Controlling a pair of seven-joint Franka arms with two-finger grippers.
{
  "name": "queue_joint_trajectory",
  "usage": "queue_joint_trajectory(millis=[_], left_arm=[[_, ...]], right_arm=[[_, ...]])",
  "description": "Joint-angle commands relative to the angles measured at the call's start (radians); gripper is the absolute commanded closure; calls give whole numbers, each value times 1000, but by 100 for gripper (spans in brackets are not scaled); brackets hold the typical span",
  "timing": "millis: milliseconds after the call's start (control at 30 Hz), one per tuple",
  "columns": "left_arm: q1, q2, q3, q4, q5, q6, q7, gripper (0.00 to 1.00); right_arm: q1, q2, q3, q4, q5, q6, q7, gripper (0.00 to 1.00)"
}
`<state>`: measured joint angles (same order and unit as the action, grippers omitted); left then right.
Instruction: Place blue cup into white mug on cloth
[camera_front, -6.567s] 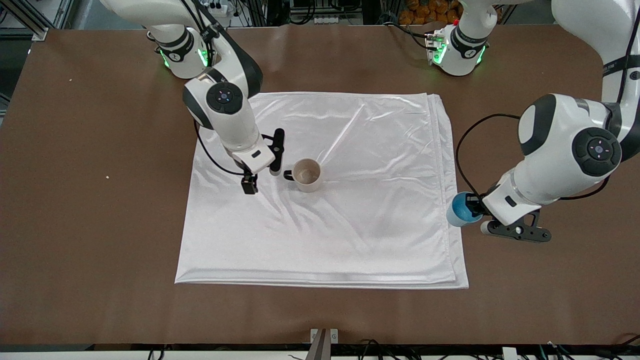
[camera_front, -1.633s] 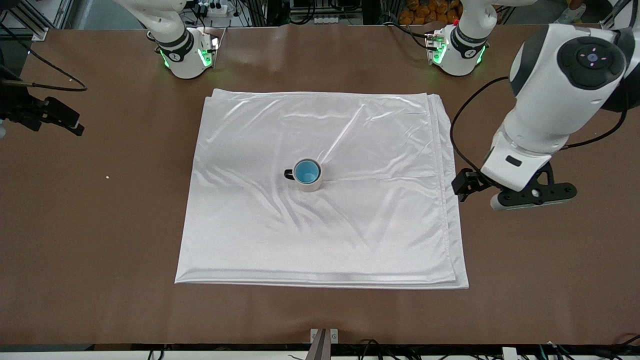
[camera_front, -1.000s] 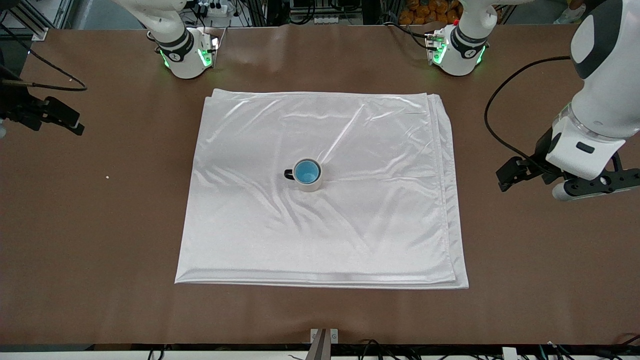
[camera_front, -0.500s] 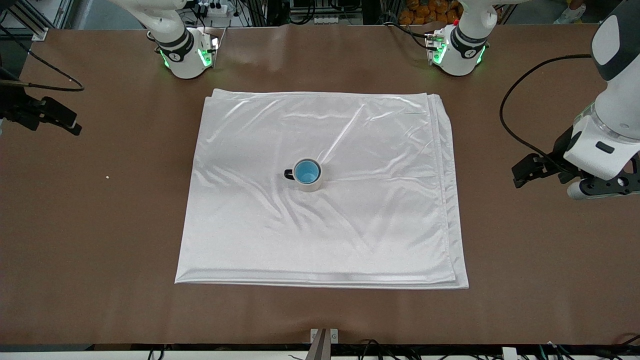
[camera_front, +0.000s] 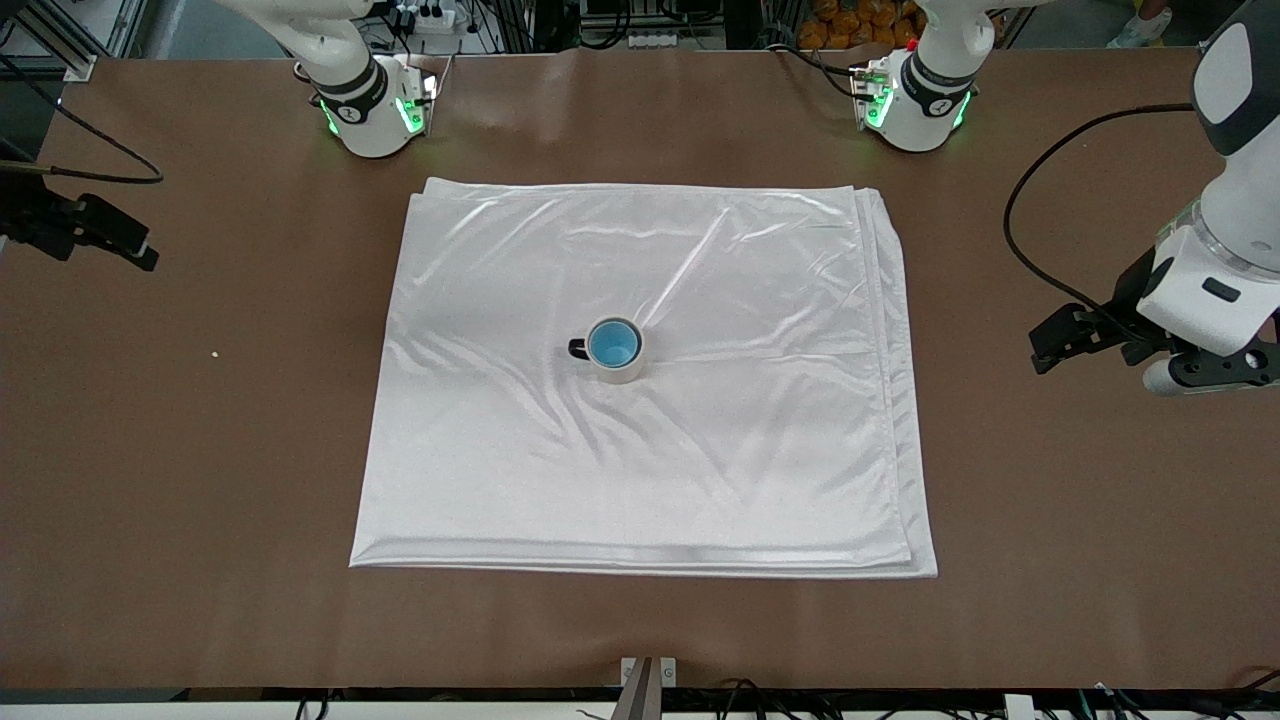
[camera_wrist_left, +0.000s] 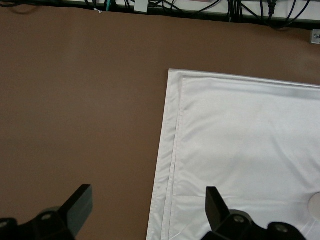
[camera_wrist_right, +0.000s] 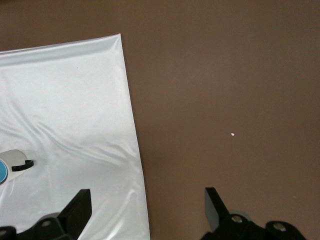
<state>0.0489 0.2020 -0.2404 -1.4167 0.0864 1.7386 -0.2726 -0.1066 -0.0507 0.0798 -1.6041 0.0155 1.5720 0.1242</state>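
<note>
The blue cup stands upright inside the white mug, whose black handle points toward the right arm's end. The mug rests near the middle of the white cloth, and nothing touches it. My left gripper hangs open and empty over bare table off the cloth's edge at the left arm's end. Its wrist view shows its open gripper above the cloth's layered edge. My right gripper hovers open over bare table at the right arm's end. Its wrist view shows the mug and a sliver of the cup past its open gripper.
Brown table surrounds the cloth on all sides. A small white speck lies on it toward the right arm's end. The left arm's black cable loops above the table near the cloth's edge. Both arm bases stand along the table's edge farthest from the front camera.
The left arm has drifted a little farther from the cloth toward its own end of the table. The right gripper rose and moved far toward its own end. The cup has gone from the left gripper into the mug; mug and cloth have not moved.
</note>
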Motion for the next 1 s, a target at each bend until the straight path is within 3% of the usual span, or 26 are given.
queue_joint_trajectory(millis=[0, 967], left_arm=[[15, -38, -13, -24, -20, -11, 19, 0], [26, -46, -11, -39, -20, -48, 19, 0]], right_arm=[[11, -11, -2, 0, -8, -9, 11, 0], [13, -11, 0, 0, -6, -9, 9, 0]])
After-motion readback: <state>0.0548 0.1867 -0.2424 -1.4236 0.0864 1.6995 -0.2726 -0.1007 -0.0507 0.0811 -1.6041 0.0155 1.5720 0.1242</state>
